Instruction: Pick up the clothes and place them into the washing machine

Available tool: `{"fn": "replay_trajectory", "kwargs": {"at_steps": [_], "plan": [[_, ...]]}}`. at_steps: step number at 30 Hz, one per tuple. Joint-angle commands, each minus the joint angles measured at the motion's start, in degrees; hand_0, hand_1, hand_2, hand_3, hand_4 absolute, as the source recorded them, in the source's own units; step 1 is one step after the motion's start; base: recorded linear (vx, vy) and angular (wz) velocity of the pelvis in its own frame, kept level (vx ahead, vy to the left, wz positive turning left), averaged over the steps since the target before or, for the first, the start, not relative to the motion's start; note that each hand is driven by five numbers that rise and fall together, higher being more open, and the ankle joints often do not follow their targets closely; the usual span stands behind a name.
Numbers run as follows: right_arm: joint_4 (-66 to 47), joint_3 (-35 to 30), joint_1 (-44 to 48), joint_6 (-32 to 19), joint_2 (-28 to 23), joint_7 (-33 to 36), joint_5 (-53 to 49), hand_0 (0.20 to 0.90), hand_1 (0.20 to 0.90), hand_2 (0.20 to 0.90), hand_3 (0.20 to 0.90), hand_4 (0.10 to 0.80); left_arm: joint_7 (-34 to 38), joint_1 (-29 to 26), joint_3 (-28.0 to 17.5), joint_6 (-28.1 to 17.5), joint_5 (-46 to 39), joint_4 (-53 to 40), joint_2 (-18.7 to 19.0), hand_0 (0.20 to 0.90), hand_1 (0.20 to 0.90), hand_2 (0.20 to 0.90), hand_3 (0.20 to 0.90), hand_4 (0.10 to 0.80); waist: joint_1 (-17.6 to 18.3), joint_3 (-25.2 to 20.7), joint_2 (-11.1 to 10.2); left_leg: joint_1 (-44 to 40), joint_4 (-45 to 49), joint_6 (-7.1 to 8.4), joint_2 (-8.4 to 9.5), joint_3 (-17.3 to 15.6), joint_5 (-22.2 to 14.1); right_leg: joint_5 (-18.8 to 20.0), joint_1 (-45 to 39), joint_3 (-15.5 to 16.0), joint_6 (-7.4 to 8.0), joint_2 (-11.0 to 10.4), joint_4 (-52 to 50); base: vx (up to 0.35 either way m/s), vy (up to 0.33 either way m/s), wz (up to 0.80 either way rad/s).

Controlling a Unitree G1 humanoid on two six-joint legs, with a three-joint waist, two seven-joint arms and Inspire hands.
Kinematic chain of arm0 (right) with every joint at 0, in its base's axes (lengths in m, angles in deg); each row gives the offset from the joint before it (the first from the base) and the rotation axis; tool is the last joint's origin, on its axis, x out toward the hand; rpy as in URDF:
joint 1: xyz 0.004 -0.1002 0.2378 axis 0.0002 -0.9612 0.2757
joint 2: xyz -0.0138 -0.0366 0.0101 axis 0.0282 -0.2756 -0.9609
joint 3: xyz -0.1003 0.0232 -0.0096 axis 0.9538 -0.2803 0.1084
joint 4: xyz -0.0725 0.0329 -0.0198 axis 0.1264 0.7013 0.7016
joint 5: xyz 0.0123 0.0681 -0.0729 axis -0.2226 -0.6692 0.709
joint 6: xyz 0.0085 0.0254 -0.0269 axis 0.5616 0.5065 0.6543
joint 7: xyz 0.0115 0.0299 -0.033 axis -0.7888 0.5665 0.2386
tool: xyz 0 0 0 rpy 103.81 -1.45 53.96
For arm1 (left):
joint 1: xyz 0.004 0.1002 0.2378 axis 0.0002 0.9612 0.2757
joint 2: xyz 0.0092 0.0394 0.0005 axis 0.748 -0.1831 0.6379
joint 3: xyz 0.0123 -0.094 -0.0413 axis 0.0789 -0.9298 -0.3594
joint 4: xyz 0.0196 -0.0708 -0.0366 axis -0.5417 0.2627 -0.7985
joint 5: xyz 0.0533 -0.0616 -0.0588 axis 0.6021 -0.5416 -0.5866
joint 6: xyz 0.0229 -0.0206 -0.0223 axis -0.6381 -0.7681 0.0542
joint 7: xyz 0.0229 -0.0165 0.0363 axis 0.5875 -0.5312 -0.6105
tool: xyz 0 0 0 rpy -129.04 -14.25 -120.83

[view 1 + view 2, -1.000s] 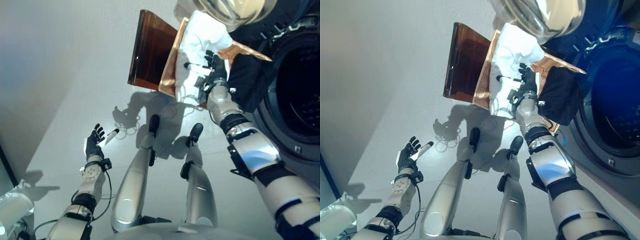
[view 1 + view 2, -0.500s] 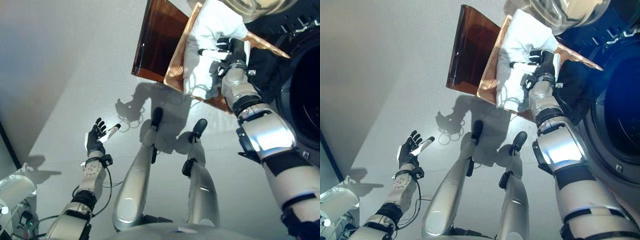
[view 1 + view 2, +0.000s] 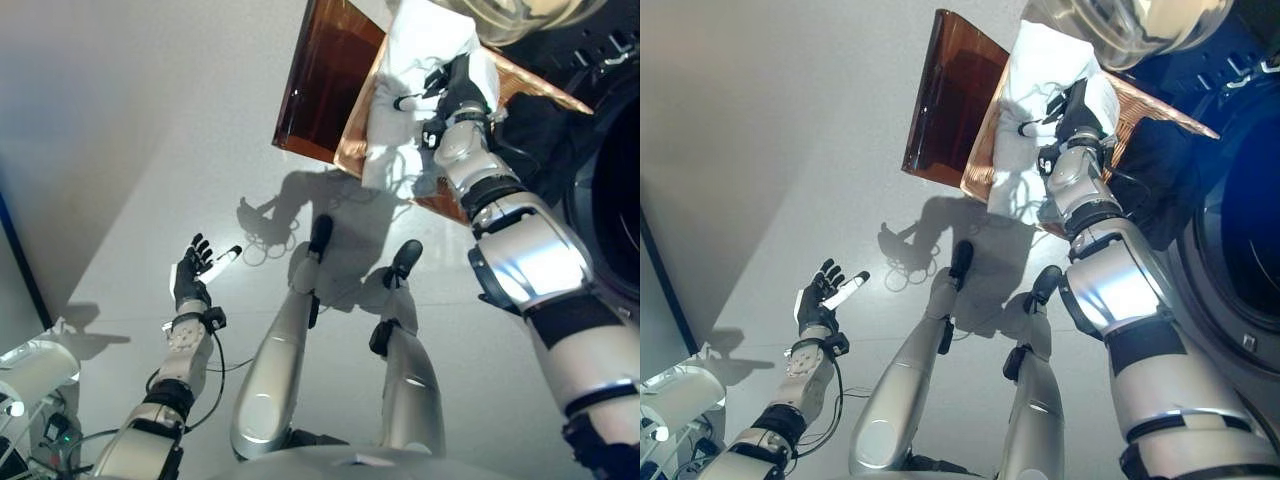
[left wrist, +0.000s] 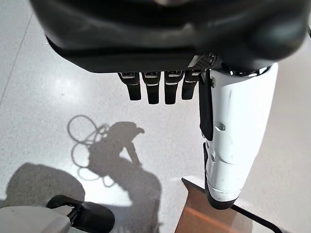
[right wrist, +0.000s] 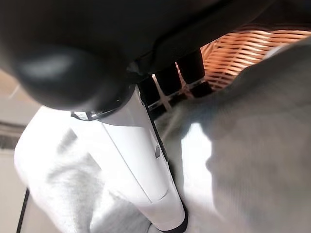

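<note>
Right wrist view hides most of the right hand [image 3: 455, 85], so its grip on the white garment [image 3: 415, 60] cannot be told. That garment and dark clothes [image 3: 540, 135] lie in the wicker basket [image 3: 1135, 100] beside the washing machine [image 3: 610, 180]. Left hand [image 3: 190, 280] hangs relaxed, empty.

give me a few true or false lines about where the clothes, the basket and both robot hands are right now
1. The right robot hand is on the white garment in the wicker basket. True.
2. The left robot hand holds a black garment. False: it hangs open over the floor, holding nothing.
3. A black garment lies beside the white one, toward the washing machine. True.
4. The white garment is already inside the washing machine drum. False: it lies in the basket.
5. The basket is empty. False: clothes lie in it.
</note>
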State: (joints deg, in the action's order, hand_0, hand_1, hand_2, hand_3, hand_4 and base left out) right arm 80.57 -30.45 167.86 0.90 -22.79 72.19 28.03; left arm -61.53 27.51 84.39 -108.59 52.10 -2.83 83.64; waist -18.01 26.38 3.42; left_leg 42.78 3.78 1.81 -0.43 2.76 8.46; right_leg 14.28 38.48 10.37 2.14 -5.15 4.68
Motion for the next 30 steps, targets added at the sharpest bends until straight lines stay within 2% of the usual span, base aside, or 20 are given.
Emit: {"fn": "replay_trajectory", "kwargs": {"at_steps": [1, 18, 25, 26, 30], "plan": [[-0.2, 3.0, 1.2, 0.3, 6.3, 0.3, 4.3, 0.2, 0.2, 0.2, 0.2, 0.3, 2.4, 0.3, 2.5, -1.6, 0.2, -1.3, 2.5, 0.9, 0.9, 0.9, 0.9, 0.8, -2.9, 0.6, 4.6, -3.3, -8.8, 2.2, 4.24, 0.7, 2.6, -2.7, -6.8, -0.7, 4.59, -1.3, -0.4, 0.0, 0.0, 0.0], [-1.9, 0.8, -2.2, -0.7, 3.8, 1.6, 3.9, 0.2, 0.2, 0.2, 0.2, 0.3, 2.3, 1.8, 2.6, -1.6, 1.3, -1.0, 2.1, 0.9, 0.9, 0.9, 0.9, 0.8, -1.9, -0.7, 4.0, -5.0, -8.8, 2.09, 3.75, -0.8, 2.1, -2.8, -8.0, -1.7, 4.54, -1.0, -0.3, 0.0, 0.0, 0.0], [-7.4, -5.1, -6.3, -5.6, 4.2, 1.5, -8.9, 0.2, 0.2, 0.2, 0.2, 0.3, 2.6, 1.7, 1.9, -1.3, 1.6, 1.1, 1.7, 0.9, 0.9, 0.9, 0.9, 0.8, -0.4, -1.1, 2.7, -5.8, -8.8, 2.0, 3.37, -1.2, 1.8, -2.8, -8.6, -1.8, 4.48, -0.7, -0.3, 0.0, 0.0, 0.0], [-11.5, -8.2, -9.4, -8.4, 4.5, 0.7, -16.4, 0.2, 0.2, 0.2, 0.2, 0.3, 2.7, 1.8, 1.1, -1.0, 1.4, 2.2, 1.4, 0.9, 0.9, 0.9, 0.9, 0.8, 0.3, -1.3, 2.0, -6.4, -8.8, 1.94, 3.22, -1.4, 1.6, -3.0, -9.0, -2.0, 4.47, -0.6, -0.4, 0.035, 0.001, -0.01], [-18.7, -13.1, -17.0, -13.5, 4.7, -1.5, -30.2, 0.2, 0.2, 0.2, 0.2, 0.3, 2.6, 2.1, 0.1, -0.5, 1.0, 3.6, 1.0, 0.9, 0.9, 0.9, 0.9, 0.8, 1.6, -1.6, 1.0, -7.6, -8.8, 1.83, 2.75, -1.9, 0.9, -3.3, -9.9, -2.3, 4.47, -0.4, -0.5, 0.029, 0.007, -0.04]]}}
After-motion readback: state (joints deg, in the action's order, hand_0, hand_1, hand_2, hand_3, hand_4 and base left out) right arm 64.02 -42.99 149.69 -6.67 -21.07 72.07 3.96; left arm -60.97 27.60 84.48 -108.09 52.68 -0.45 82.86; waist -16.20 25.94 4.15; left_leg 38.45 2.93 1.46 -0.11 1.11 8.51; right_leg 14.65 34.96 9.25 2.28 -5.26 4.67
